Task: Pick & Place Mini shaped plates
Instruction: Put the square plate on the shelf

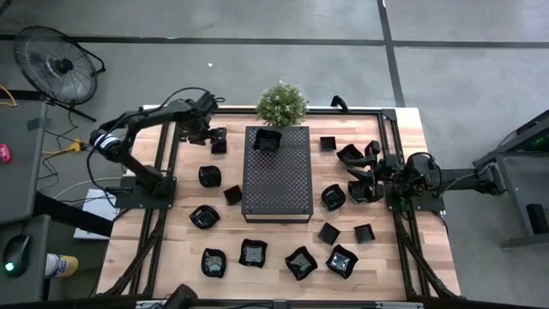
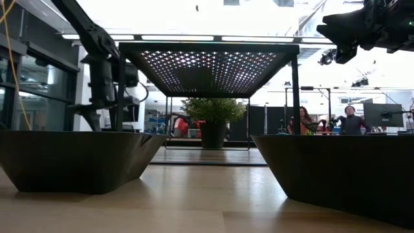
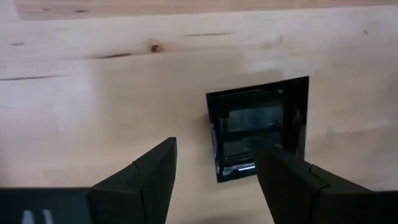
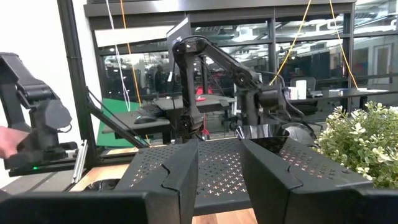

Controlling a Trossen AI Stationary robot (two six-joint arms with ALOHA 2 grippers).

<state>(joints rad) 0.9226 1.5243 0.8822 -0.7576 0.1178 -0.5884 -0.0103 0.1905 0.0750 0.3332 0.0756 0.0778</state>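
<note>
Several small glossy black mini plates lie scattered on the wooden table around the black perforated tray [image 1: 277, 176]. One plate [image 1: 267, 140] sits on the tray's far end and also shows in the right wrist view [image 4: 261, 132]. My left gripper [image 3: 214, 168] is open, pointing down over a small square plate [image 3: 258, 121] beside the tray's far left corner [image 1: 218, 144]. One finger stands in front of that plate and the other over bare wood. My right gripper [image 4: 221, 165] is open, empty and raised at the table's right side [image 1: 377, 170], facing the tray.
A potted plant [image 1: 281, 103] stands at the far edge behind the tray. Plates lie left of the tray [image 1: 209, 176], along the near side [image 1: 253, 252] [image 1: 301, 263], and on the right [image 1: 333, 196] close to the right gripper. People show in the room beyond [image 2: 349, 120].
</note>
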